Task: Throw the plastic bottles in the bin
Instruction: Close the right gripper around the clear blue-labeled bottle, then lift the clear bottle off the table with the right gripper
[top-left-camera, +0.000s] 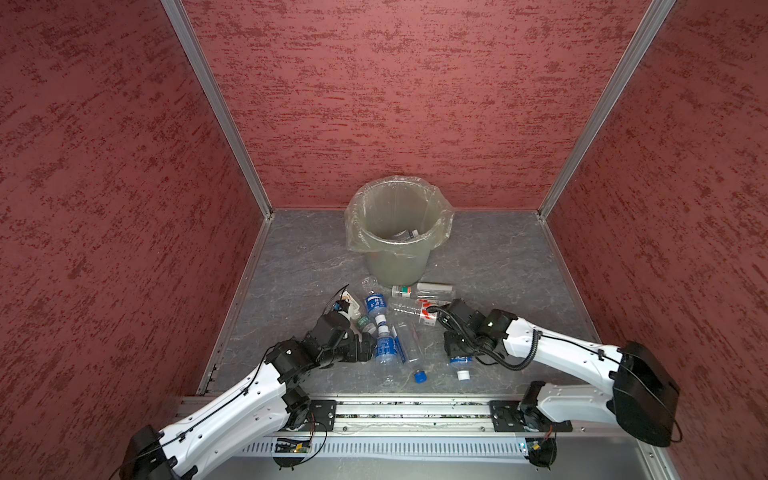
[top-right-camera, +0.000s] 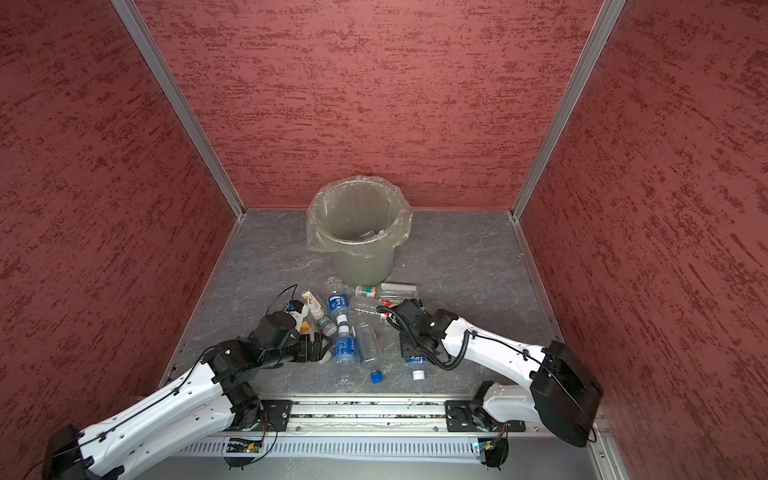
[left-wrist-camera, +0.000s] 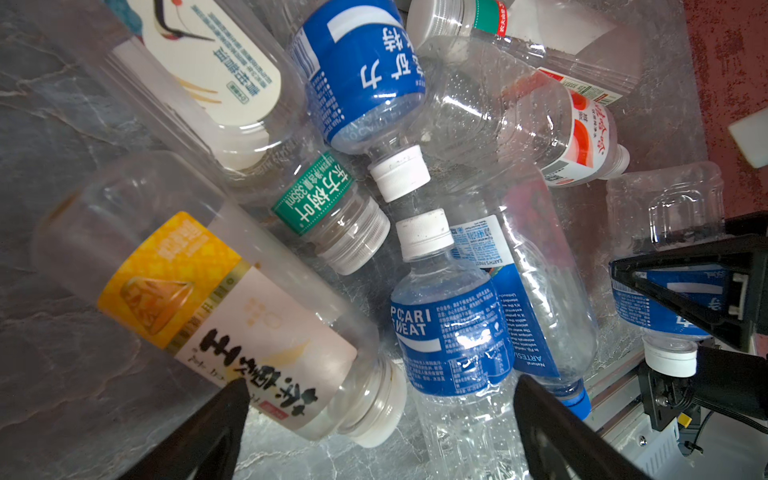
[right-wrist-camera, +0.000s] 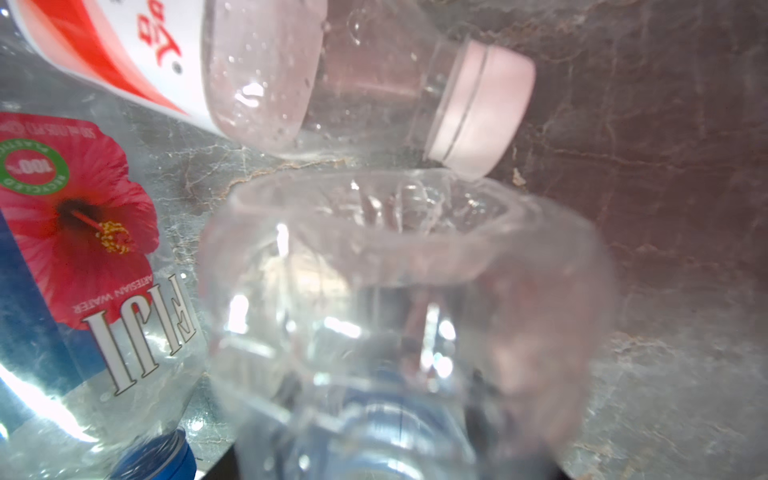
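Several plastic bottles (top-left-camera: 386, 349) lie in a heap on the grey floor in front of the bin (top-left-camera: 395, 266), which has a bottle (top-left-camera: 409, 235) inside. My right gripper (top-left-camera: 459, 357) is down at the heap's near right, shut on a blue-labelled, white-capped bottle (top-left-camera: 462, 365) that fills the right wrist view (right-wrist-camera: 395, 311). This bottle still lies on the floor. My left gripper (left-wrist-camera: 382, 388) is open, low at the heap's left. Between its fingers are the cap end of a yellow-labelled bottle (left-wrist-camera: 199, 307) and the base of a blue Pocari bottle (left-wrist-camera: 453, 332).
A Fiji bottle (right-wrist-camera: 83, 291) with a blue cap (top-left-camera: 420, 376) and a red-and-white-labelled bottle (right-wrist-camera: 145, 54) lie close to the held one. Red walls enclose the floor on three sides. An aluminium rail (top-left-camera: 395, 409) runs along the front.
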